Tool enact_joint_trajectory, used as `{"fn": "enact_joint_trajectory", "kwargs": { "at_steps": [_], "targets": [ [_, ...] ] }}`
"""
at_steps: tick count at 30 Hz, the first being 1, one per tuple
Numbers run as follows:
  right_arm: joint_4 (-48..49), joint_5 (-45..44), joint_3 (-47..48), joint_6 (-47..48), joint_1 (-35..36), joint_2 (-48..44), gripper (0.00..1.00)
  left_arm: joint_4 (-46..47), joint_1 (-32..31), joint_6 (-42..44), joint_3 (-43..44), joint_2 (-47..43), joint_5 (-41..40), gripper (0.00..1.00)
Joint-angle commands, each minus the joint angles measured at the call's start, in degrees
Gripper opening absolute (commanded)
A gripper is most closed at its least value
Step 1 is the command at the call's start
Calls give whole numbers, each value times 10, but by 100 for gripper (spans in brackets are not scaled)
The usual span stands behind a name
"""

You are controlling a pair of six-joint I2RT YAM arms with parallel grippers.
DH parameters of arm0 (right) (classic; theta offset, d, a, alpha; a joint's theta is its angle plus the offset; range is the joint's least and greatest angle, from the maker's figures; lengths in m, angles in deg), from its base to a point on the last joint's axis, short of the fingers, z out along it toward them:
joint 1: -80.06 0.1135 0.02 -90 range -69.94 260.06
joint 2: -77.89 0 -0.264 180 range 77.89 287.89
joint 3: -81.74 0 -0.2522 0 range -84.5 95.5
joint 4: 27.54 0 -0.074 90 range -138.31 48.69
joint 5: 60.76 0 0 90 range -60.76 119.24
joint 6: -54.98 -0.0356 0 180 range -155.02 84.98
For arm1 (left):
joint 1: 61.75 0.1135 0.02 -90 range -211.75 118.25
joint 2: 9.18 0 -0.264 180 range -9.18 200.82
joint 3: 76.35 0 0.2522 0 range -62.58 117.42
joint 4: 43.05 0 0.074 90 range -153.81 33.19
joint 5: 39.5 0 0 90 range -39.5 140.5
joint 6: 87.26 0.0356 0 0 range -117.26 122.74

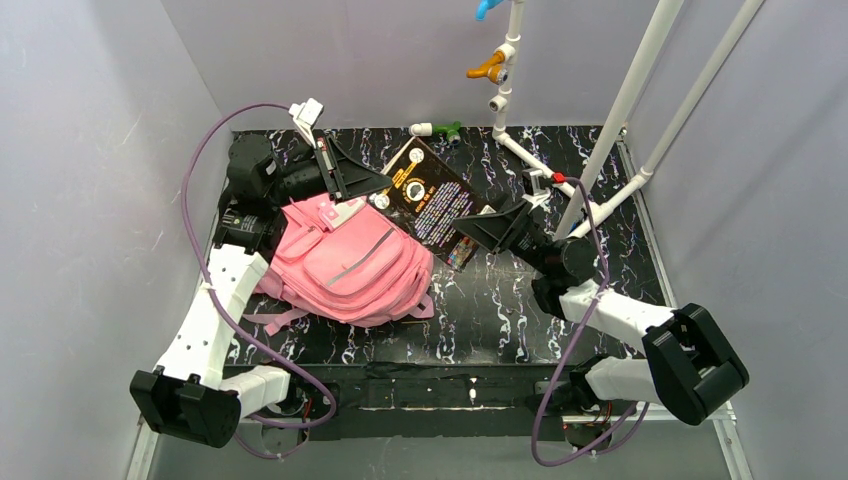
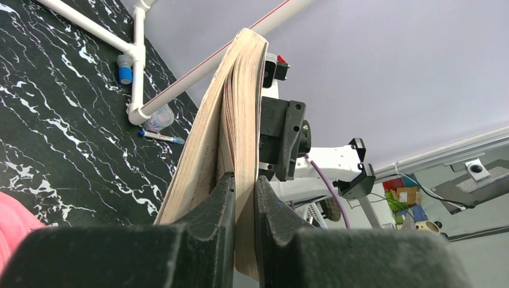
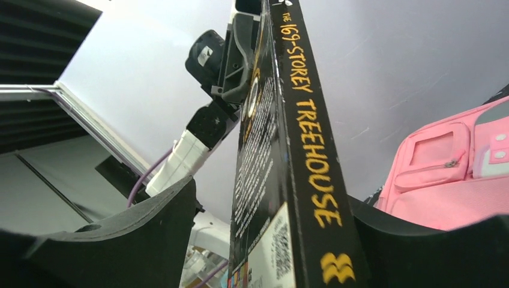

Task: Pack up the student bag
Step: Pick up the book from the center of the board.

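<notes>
The pink student bag [image 1: 350,265] lies on the black marbled table, left of centre. It also shows in the right wrist view [image 3: 450,174] and as a pink corner in the left wrist view [image 2: 9,222]. A black book [image 1: 430,200], spine reading "The 169-Storey Treehouse" [image 3: 300,138], is held up in the air above and just right of the bag. My left gripper [image 1: 375,185] is shut on part of the book's page block [image 2: 240,90]. My right gripper [image 1: 470,235] is open. Its jaws straddle the book's lower end [image 3: 273,198], with a gap on the cover side.
A white pipe frame [image 1: 560,180] stands at the back right, with orange [image 1: 488,68] and blue valve handles. A pen [image 2: 162,137] and a small clear container [image 2: 159,117] lie by the pipe. Grey walls close in the left, back and right.
</notes>
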State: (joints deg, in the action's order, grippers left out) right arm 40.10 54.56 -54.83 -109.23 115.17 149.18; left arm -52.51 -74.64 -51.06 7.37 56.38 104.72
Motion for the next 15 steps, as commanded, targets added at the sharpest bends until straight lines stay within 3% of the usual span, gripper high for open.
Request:
{"fn": "enact_joint_trajectory", "kwargs": {
  "at_steps": [1,3,5,7,8,9,10,12,13,15],
  "targets": [
    [115,-31,-8,-38,22,-13,71,43,3,1,-5,-6,-33,0],
    [115,-33,-11,-35,33,-13,66,44,2,0,-8,-4,-38,0],
    [112,-33,-16,-31,41,-14,55,44,2,-2,-16,-2,-47,0],
    [104,-35,-25,-27,43,-18,23,36,2,9,-28,1,-58,0],
    [89,-39,-29,-18,42,-25,4,-8,3,37,-23,2,-89,23],
    [45,-37,-30,-1,41,-39,1,-114,3,88,-5,6,-133,49],
    [-44,-39,-25,33,41,-60,1,-199,1,147,10,7,-187,64],
    [-341,-94,8,162,42,-139,1,-336,0,234,11,0,-299,87],
    [-484,-153,32,222,44,-168,1,-365,-1,276,-1,-8,-362,94],
    [-738,-323,100,300,48,-209,1,-401,-11,321,-36,-23,-471,98]
  ]
}}
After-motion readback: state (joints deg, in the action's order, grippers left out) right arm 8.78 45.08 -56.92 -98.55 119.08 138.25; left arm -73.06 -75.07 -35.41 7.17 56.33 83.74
